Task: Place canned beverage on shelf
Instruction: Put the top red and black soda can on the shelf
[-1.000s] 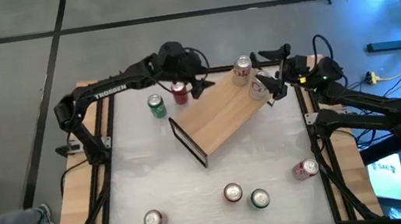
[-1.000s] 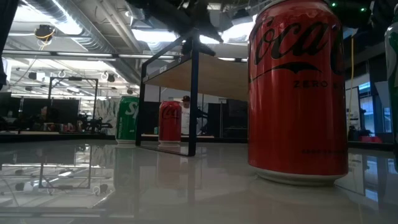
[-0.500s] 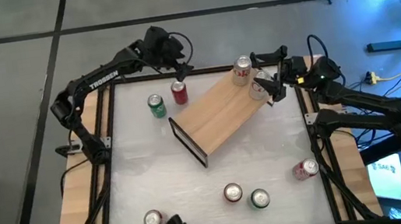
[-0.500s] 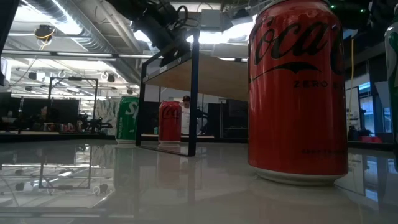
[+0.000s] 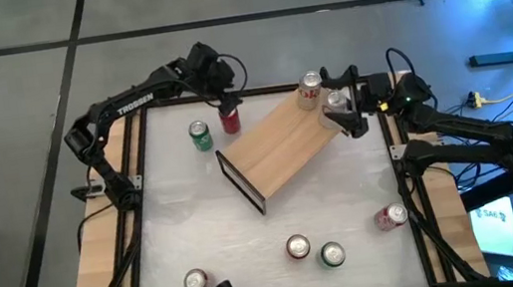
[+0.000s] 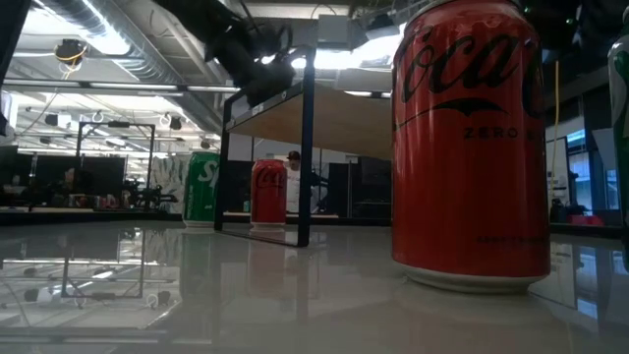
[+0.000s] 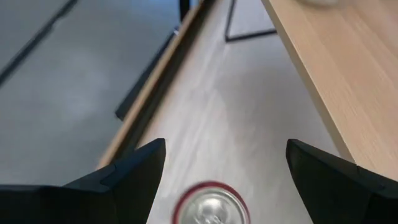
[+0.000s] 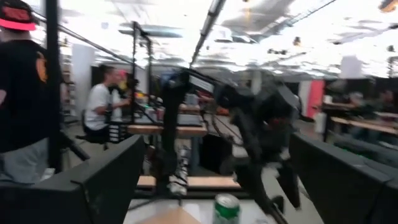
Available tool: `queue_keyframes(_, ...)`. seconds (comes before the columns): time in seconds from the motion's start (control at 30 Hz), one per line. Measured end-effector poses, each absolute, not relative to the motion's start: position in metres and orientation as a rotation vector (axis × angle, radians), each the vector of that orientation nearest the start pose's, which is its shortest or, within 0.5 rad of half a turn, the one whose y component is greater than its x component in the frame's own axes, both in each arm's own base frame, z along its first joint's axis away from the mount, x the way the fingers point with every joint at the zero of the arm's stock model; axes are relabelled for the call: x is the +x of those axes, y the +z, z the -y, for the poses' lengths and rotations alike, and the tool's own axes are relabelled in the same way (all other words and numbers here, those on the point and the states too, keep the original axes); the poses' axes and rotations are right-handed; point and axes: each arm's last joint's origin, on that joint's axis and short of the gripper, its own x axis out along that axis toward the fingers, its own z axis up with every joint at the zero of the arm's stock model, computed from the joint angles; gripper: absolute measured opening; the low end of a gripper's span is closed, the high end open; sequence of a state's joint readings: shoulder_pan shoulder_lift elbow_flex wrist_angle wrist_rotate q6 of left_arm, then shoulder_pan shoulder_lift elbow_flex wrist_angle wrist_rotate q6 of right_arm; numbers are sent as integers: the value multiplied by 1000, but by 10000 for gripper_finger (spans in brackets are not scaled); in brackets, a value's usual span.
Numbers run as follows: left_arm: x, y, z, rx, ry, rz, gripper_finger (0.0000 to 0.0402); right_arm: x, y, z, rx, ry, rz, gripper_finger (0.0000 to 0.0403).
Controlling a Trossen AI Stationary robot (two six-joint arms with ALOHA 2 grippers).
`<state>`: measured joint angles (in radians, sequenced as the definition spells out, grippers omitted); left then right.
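The shelf (image 5: pixel 282 145), a light-wood plank with black frame ends, stands slantwise at the table's far middle. Two silver-topped cans stand on its far right end, one (image 5: pixel 310 86) near the corner and one (image 5: pixel 335 102) right beside my right gripper (image 5: pixel 344 118). That gripper is open (image 8: pixel 217 149) and points level toward the table's left; from above, the can beside it shows between its fingers. My left gripper (image 5: pixel 226 100) is open above a red can (image 5: pixel 230 119) standing on the table beside the shelf. The can's top (image 7: pixel 211 205) shows below and between the fingers.
A green can (image 5: pixel 200 136) stands left of the red one. Several more cans stand near the front edge (image 5: pixel 297 247), (image 5: pixel 332 254), (image 5: pixel 195 281), and one (image 5: pixel 391 216) at the right edge. In the low view a Coke Zero can (image 6: pixel 470 147) stands close. People show in the room behind.
My left gripper has moved from over the shelf's far left corner toward the table's far left, then settled above the red can. My right gripper has turned a little at the shelf's right end.
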<state>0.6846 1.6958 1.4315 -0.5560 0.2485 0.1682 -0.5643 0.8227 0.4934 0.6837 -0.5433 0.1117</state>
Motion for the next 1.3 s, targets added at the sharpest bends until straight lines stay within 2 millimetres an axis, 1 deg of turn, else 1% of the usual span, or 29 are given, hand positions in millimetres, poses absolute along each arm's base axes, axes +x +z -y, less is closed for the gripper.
queue_keyframes(0.13,290,279,-227,-223,323,-791,323,163,310,72,-84,48,336,392)
queue_keyframes(0.53,281,246,-220,-250,313,-887,323,173,309,46,-50,184,335,392)
queue_keyframes(0.63,280,240,-220,-247,316,-886,323,174,309,41,-44,212,335,392)
queue_keyframes(0.8,280,237,-219,-243,319,-879,323,175,308,37,-36,234,323,392)
queue_keyframes(1.07,283,238,-220,-241,326,-842,323,177,304,39,-21,182,292,392)
queue_keyframes(1.3,284,240,-217,-256,327,-837,323,177,304,39,-19,179,291,392)
